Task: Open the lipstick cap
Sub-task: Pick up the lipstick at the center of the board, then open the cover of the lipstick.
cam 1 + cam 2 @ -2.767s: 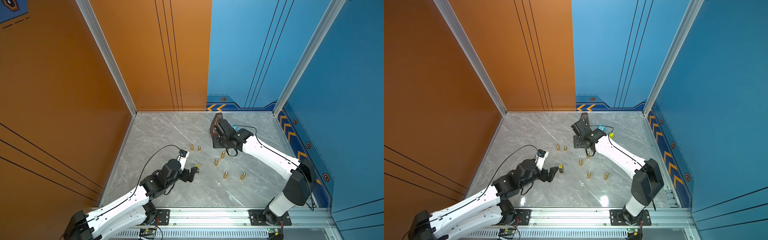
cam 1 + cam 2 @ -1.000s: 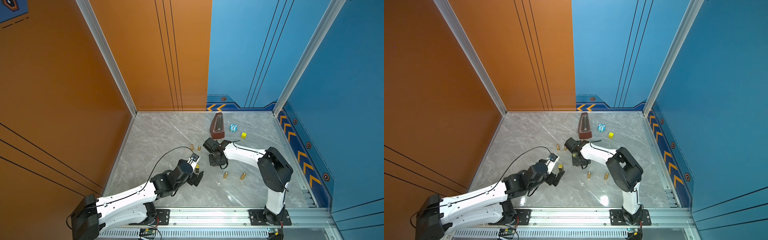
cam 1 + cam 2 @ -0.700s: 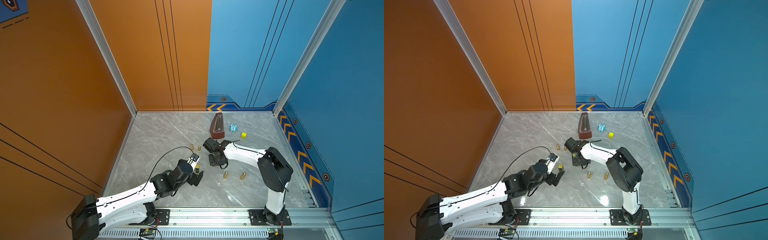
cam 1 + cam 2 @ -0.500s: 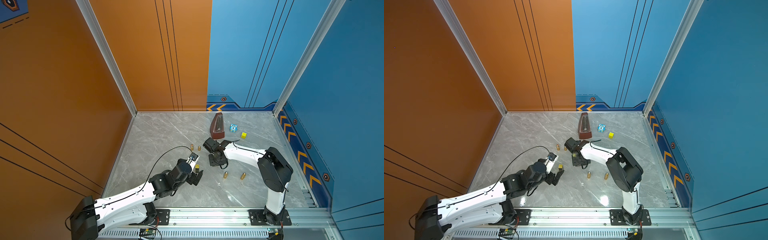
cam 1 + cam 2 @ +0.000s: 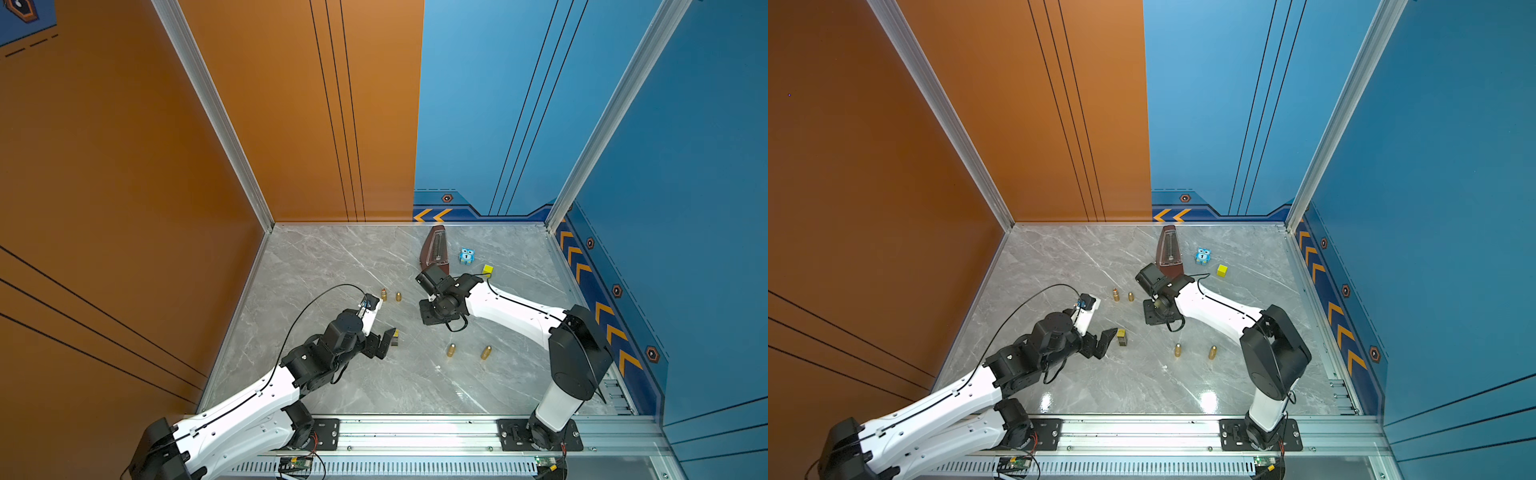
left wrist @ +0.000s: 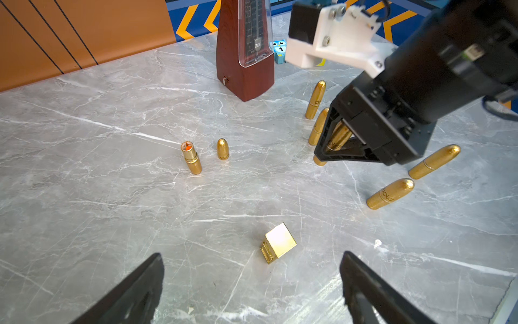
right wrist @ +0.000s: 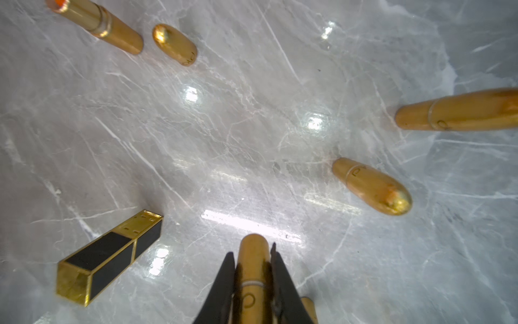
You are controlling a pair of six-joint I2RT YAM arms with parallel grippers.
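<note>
Fingers (image 7: 224,286) of the right gripper (image 7: 252,251) clamp the gold lipstick (image 7: 251,269), likely light, rigid and slick; the left gripper (image 6: 251,256), fingers spread wide, should pinch its exposed base end.

I see bare counter (image 5: 316,266) along the orange-wall side, and my left hand (image 6: 251,261) has a clear lane, with only the square lipstick (image 6: 279,243) ahead of its spread fingers. My right hand (image 7: 251,252) is boxed in: metronome (image 5: 434,249) near its wrist, a bullet lipstick (image 6: 318,127) just beside it, and a rail-side pair (image 5: 451,350) (image 5: 485,352) toward the rail. The uncapped lipstick (image 5: 383,294) and cap (image 5: 398,296) stand between the arms.
</note>
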